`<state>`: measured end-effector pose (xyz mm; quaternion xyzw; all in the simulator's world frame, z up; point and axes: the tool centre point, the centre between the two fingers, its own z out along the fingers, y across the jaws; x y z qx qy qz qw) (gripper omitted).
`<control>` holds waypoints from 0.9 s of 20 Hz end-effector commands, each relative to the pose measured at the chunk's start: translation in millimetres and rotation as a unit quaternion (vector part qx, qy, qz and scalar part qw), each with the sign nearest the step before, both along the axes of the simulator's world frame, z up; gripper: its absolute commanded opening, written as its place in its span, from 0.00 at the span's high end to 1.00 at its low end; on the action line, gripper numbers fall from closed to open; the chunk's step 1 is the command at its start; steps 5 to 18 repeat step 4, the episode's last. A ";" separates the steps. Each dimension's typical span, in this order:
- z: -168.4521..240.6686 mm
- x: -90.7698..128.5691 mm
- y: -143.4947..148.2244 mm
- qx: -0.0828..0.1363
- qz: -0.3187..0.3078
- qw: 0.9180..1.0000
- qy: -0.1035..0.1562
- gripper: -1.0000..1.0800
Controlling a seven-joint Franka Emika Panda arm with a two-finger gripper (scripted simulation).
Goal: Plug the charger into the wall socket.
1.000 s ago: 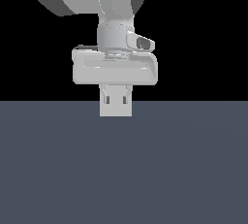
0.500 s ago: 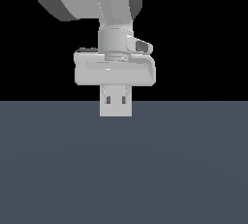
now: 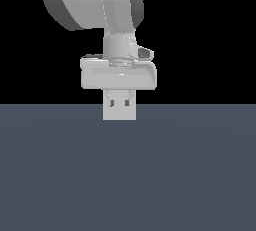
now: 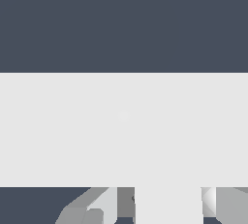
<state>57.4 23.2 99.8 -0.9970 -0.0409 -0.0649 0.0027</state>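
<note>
Looking down from the wrist, the fingers [image 4: 167, 208] are showing only as grey shapes at the frame edge, with a pale oblong between them that I am taking for the charger [image 4: 168, 203]; whether they are clenched on it or merely bracketing it I cannot tell; just beyond them a broad light band, likely the wall socket [image 4: 124, 128], is filling the view, its holes not visible; in the exterior view the small grey block under the hand [image 3: 119, 75] is hanging at the tabletop's [image 3: 128, 175] far edge; risk: prongs are meeting plate instead of holes, since alignment is going unseen, and a loose grip is letting the charger twist.
</note>
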 end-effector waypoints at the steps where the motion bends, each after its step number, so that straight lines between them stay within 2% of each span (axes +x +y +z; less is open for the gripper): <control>1: 0.2 4.0 0.2 0.000 0.000 1.000 0.000 1.00; 18: 0.2 5.3 0.4 0.000 0.000 1.000 0.000 1.00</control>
